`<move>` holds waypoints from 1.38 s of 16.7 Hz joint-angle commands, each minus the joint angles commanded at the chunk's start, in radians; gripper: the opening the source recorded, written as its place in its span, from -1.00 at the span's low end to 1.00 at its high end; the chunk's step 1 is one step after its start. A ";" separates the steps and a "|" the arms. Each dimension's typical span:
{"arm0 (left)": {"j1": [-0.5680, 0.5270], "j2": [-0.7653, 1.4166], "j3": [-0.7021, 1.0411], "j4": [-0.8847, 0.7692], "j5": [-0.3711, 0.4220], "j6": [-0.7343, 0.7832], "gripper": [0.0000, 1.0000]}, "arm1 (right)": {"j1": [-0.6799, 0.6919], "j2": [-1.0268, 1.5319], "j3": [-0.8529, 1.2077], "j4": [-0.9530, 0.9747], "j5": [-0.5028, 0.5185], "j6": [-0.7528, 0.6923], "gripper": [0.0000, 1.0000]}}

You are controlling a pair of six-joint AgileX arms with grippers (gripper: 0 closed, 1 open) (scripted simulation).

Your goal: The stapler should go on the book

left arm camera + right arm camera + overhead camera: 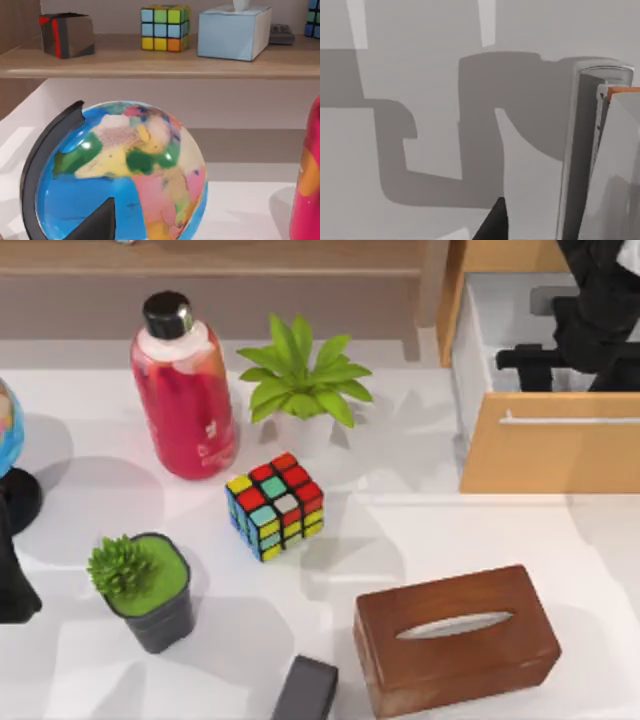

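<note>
One arm worked: our right gripper (pixel 560 358) hovered inside the open light-wood drawer (pixel 550 455), upper right, grip state impossible to tell. We judged this the reaching step, the stapler yet to be grasped. Left arm (pixel 14 580) idle, left edge.

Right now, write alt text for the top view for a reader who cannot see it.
A white table holds a red bottle, a leafy plant in a white pot, a colour cube, a small green plant in a dark pot, a brown wooden tissue box and a dark object at the near edge. An open wooden drawer sits at the right.
</note>
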 joint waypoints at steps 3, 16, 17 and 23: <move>0.000 0.000 0.000 0.000 0.000 0.000 1.00 | 0.000 0.000 0.000 0.000 0.000 0.000 -0.66; 0.000 0.000 0.000 0.000 0.000 0.000 1.00 | 0.000 -0.009 0.001 -0.003 0.000 -0.003 -1.00; 0.000 0.000 0.000 0.000 0.000 0.000 1.00 | 0.002 -0.024 -0.003 -0.006 0.000 -0.012 -1.00; 0.000 0.000 0.000 0.000 0.000 0.000 1.00 | -0.005 -0.203 -0.080 -0.002 -0.012 -0.124 -1.00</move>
